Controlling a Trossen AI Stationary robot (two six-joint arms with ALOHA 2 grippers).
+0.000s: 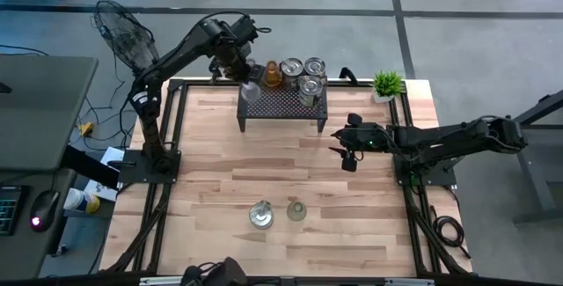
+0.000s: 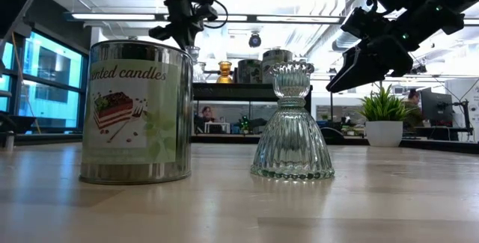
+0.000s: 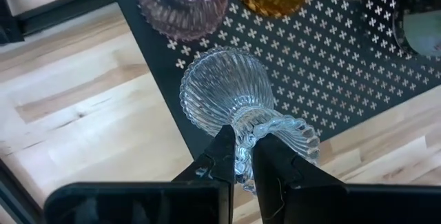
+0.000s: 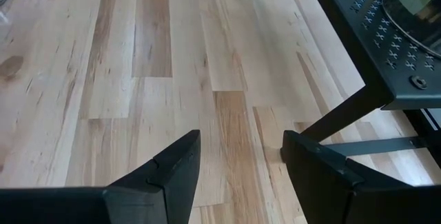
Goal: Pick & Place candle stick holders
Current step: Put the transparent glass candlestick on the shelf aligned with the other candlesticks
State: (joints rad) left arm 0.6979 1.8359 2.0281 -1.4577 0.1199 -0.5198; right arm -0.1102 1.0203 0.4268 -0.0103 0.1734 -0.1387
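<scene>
My left gripper (image 1: 250, 82) is shut on a clear ribbed glass holder (image 3: 227, 89) at the left end of the black perforated shelf (image 1: 283, 103), at the table's far side. A pinkish holder (image 3: 182, 0) and an amber holder (image 1: 273, 75) stand on the shelf beside it, with three silvery tins (image 1: 303, 73). A tin (image 1: 260, 215) and another clear glass holder (image 1: 296, 209) stand near the table's near edge. My right gripper (image 1: 347, 151) is open and empty above the table, right of the shelf. My left gripper pinches the clear holder's scalloped top rim (image 3: 242, 136) between its two fingers, coming from above and pointing down. The holder stands upright below the fingers, its wide bell base (image 3: 220, 86) over the shelf's left end. Whether the base rests on the shelf I cannot tell.
A small potted green plant (image 1: 385, 84) stands at the far right corner. The shelf's thin black legs (image 4: 344, 114) stand close to my right gripper. Bare wood (image 1: 264, 163) lies between the shelf and the two things near the near edge.
</scene>
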